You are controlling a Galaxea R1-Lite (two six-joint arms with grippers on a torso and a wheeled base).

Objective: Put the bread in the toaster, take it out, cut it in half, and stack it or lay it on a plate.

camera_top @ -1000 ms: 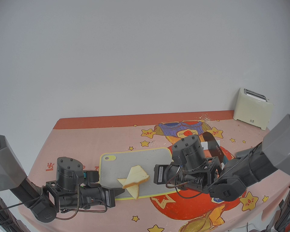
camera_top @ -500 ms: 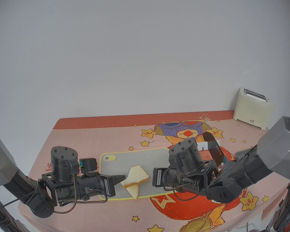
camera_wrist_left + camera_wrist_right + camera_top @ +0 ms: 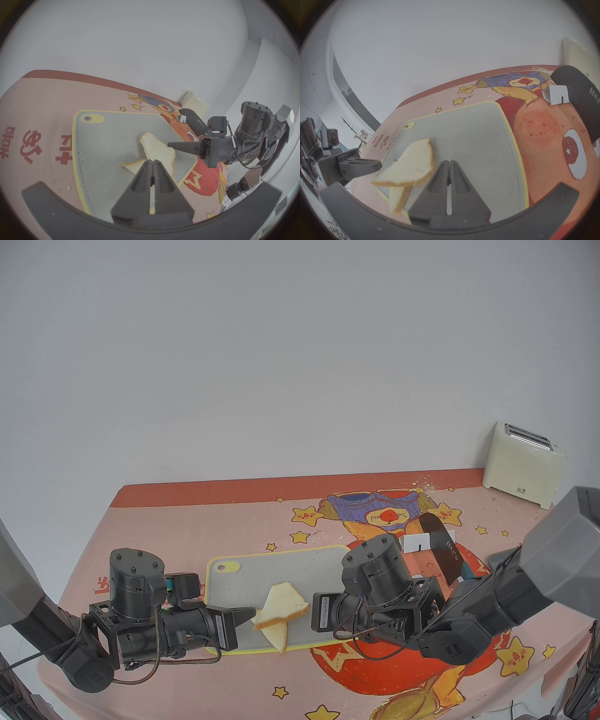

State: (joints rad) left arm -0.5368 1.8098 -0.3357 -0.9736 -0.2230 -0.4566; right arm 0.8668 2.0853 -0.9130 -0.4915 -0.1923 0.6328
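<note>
Pale bread halves (image 3: 281, 613) lie stacked at the cutting board's (image 3: 312, 565) 6 o'clock edge. Only the right arm has edged inward, the left end effector (image 3: 252, 614) at the bread's 9 o'clock and the right end effector (image 3: 170, 144) at its 3, each pinched closed and empty. Cutting looks finished; plating remains.

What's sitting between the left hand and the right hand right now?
Two triangular halves of pale bread, one overlapping the other, on the grey yellow-rimmed cutting board. The left wrist view shows them between the left hand and right hand.
</note>
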